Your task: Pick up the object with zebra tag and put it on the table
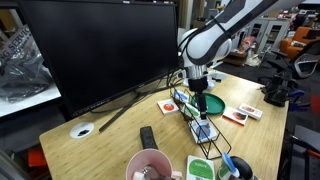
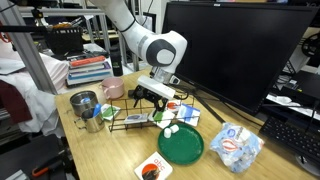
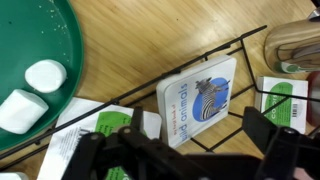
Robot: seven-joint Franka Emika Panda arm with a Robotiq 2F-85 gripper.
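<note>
The object with zebra tag (image 3: 198,98) is a small white boxy item with a blue circle and a zebra picture. It lies nearly flat, picture up, inside a black wire rack (image 3: 232,48) on the wooden table (image 3: 150,40). In the wrist view my gripper (image 3: 185,150) is open, its dark fingers on either side just below the object and not touching it. In both exterior views the gripper (image 1: 197,95) (image 2: 150,97) hovers over the rack (image 1: 205,130), next to the green plate (image 1: 211,103).
The green plate (image 3: 40,40) holds white pieces (image 3: 45,75). Green-and-white items (image 3: 285,100) lie by the rack. Red-and-white cards (image 1: 242,113), a pink cup (image 1: 150,165), a metal cup (image 2: 85,105) and a large monitor (image 1: 100,45) stand around it.
</note>
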